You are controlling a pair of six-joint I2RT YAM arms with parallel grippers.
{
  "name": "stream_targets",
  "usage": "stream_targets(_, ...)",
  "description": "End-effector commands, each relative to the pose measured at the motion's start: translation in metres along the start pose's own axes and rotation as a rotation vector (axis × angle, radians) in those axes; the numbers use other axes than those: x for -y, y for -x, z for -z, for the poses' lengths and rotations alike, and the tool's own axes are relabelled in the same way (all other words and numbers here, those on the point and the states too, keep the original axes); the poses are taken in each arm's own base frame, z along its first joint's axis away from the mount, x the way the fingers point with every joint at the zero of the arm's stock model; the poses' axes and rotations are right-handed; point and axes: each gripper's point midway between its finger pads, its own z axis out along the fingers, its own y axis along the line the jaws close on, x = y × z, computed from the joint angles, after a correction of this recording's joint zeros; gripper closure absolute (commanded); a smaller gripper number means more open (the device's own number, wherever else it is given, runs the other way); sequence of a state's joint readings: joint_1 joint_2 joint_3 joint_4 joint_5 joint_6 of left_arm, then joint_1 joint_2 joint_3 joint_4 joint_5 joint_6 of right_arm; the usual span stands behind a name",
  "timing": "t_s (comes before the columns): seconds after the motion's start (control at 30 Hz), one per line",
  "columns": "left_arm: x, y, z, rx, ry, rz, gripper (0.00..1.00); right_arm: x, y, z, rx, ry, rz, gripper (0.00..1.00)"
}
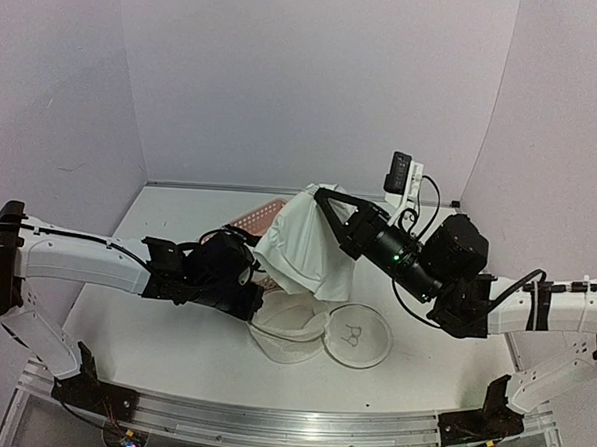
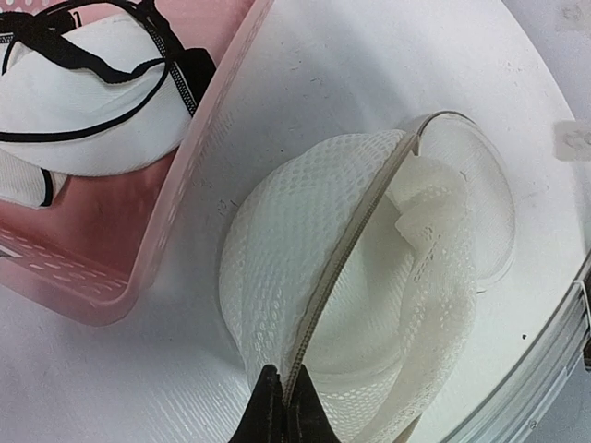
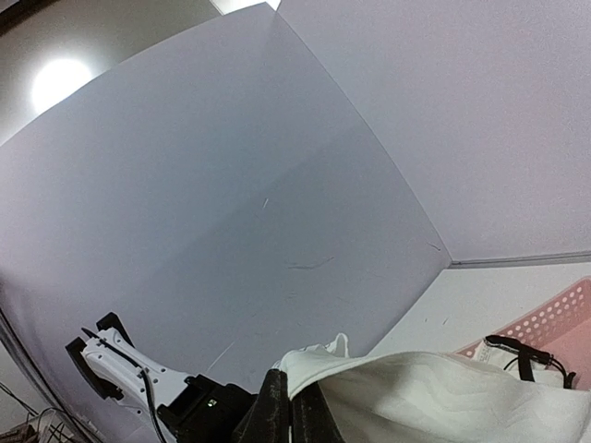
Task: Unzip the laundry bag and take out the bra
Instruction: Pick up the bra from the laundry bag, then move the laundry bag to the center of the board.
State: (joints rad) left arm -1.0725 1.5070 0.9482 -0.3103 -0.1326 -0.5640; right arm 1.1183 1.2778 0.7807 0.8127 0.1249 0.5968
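Pinching the bra [image 1: 302,246] by its top edge, our right gripper [image 3: 289,392] holds it up off the table [image 1: 162,337], hanging over the open bag [image 2: 295,277] and the pink basket [image 2: 171,217] behind. Our left gripper [image 2: 284,397] is clamped on the bag's zip rim at the left side; the bag sits on the table just beside the basket, its lid [image 1: 358,337] flat to the right. We cannot tell whether the bra's hem touches the bag.
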Motion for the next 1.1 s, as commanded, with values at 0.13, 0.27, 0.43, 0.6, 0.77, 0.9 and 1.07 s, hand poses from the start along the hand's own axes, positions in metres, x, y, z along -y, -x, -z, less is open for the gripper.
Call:
stream_targets(0.13, 0.016, 0.017, 0.01, 0.042, -0.059, -0.031, 1.0, -0.029, 0.045, 0.001, 0.116, 0.055, 0.022, 1.0)
stream_targets(0.27, 0.02, 0.012, 0.013, 0.031, -0.084, -0.044, 1.0, -0.024, 0.051, -0.003, 0.12, 0.003, 0.058, 1.0)
stream_targets(0.43, 0.019, 0.003, 0.021, 0.03, -0.097, -0.047, 1.0, -0.018, 0.063, -0.017, 0.125, -0.086, 0.092, 1.0)
stream_targets(0.6, 0.014, 0.0, 0.035, 0.053, -0.108, -0.037, 1.0, -0.013, 0.066, -0.036, 0.125, -0.139, 0.134, 1.0)
stream_targets(0.77, 0.012, -0.005, 0.043, 0.059, -0.127, -0.032, 1.0, -0.006, 0.073, -0.057, 0.125, -0.16, 0.17, 1.0)
stream_targets(0.9, 0.016, -0.013, 0.045, 0.031, -0.163, -0.051, 1.0, 0.006, 0.072, -0.075, 0.102, -0.175, 0.183, 1.0)
stream_targets(1.07, 0.014, -0.02, 0.047, 0.02, -0.175, -0.048, 1.0, 0.026, 0.07, -0.099, 0.067, -0.183, 0.183, 1.0)
